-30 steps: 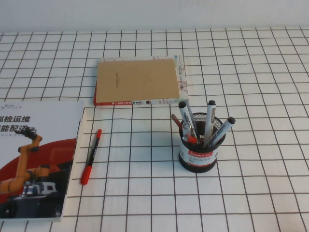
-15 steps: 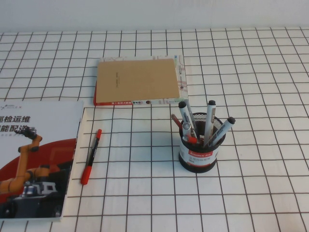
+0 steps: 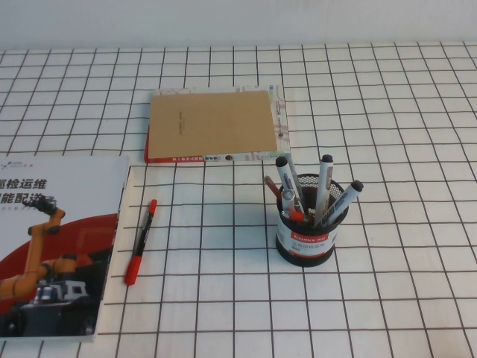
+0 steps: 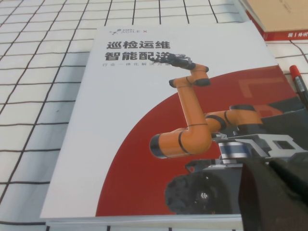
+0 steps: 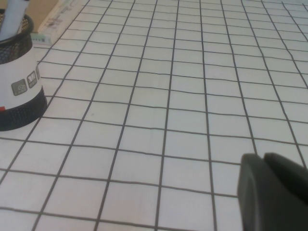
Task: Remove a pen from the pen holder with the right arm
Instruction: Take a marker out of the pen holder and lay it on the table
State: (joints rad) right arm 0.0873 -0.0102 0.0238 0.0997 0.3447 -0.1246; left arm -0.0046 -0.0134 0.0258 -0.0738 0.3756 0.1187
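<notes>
We look in high view from raised camera on robot's side, tilted down across desk (image 3: pixel 387 298), far enough back for whole layout. In left wrist view we sit low and close over booklet (image 4: pixel 120 96), facing along it, left end effector (image 4: pixel 273 192) at near edge. Shared with high view: booklet, red pen (image 4: pixel 298 82). In right wrist view we skim low over grid cloth, right end effector (image 5: pixel 272 190) at near edge. Shared with high view: pen holder (image 5: pixel 17 91).

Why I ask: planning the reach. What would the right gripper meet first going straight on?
Likely only bare checked tablecloth; the right gripper, low over it, points past the pen holder. Left gripper hovers over the booklet.
</notes>
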